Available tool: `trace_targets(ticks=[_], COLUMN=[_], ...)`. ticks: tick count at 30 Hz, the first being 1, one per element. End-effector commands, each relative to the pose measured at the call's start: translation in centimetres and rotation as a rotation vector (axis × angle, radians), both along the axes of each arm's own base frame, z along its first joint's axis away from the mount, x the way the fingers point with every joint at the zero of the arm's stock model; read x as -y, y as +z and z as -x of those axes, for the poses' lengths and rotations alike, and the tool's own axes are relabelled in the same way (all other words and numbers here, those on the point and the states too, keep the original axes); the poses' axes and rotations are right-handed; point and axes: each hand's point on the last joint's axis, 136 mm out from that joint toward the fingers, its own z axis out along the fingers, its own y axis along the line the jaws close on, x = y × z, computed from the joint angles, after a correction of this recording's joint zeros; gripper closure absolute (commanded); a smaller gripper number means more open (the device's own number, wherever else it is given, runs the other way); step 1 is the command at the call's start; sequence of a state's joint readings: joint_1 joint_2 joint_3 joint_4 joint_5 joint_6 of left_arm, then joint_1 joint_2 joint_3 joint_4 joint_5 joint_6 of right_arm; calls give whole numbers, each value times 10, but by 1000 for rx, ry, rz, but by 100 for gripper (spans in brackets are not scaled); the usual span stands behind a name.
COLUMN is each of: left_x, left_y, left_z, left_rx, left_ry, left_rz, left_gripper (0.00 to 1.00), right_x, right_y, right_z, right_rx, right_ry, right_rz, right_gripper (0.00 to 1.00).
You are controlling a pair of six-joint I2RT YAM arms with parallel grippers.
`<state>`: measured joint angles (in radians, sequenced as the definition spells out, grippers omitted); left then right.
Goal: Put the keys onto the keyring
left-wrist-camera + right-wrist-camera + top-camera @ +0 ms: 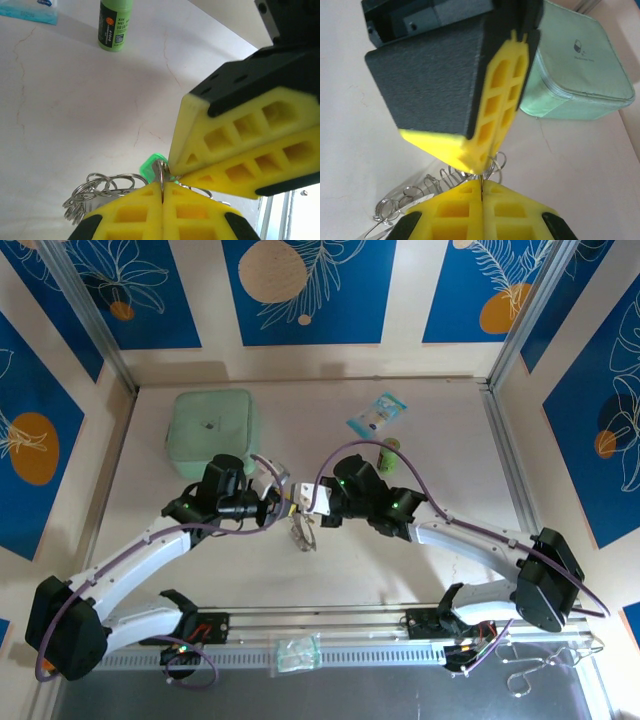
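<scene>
Above the middle of the table my left gripper (286, 506) and right gripper (304, 506) meet tip to tip. The keyring (302, 535), a bunch of silvery wire loops, hangs just below them. In the left wrist view the left gripper (162, 186) is shut on an upright silvery loop of the keyring (95, 192). A key with a green head (151, 165) sits right behind that loop. The right gripper (175, 174) pinches it from the right. In the right wrist view the right gripper (482, 184) is shut on a thin metal edge, under the left gripper (482, 167).
A mint-green zip pouch (213, 423) lies at the back left. A green upright cylinder (389, 456) and a blue-white packet (378, 414) are at the back right. A clear plastic bag (298, 652) lies on the front rail, with wire bits (540, 665) at the front right.
</scene>
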<state>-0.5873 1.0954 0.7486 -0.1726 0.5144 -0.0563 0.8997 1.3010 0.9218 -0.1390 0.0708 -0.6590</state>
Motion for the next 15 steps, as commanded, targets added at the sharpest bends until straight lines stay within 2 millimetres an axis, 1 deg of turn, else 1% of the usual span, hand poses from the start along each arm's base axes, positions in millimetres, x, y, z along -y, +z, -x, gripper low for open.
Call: trace_targets(ticks=[1,10,15], left_x=[9,6,4], left_y=[34,31,34], left_z=[-2,-6,-9], left_rx=[53,59,108], left_ry=[-32,-9,11], left_rz=[89,84,94], left_gripper=[100,100,100], right_x=[-3,0,3], right_y=[-3,2,5], right_z=[8,13,17], right_rx=[-17,-19,-7], right_ry=[41,46,45], right_rz=[16,-4,-27], right_gripper=[100,100,100])
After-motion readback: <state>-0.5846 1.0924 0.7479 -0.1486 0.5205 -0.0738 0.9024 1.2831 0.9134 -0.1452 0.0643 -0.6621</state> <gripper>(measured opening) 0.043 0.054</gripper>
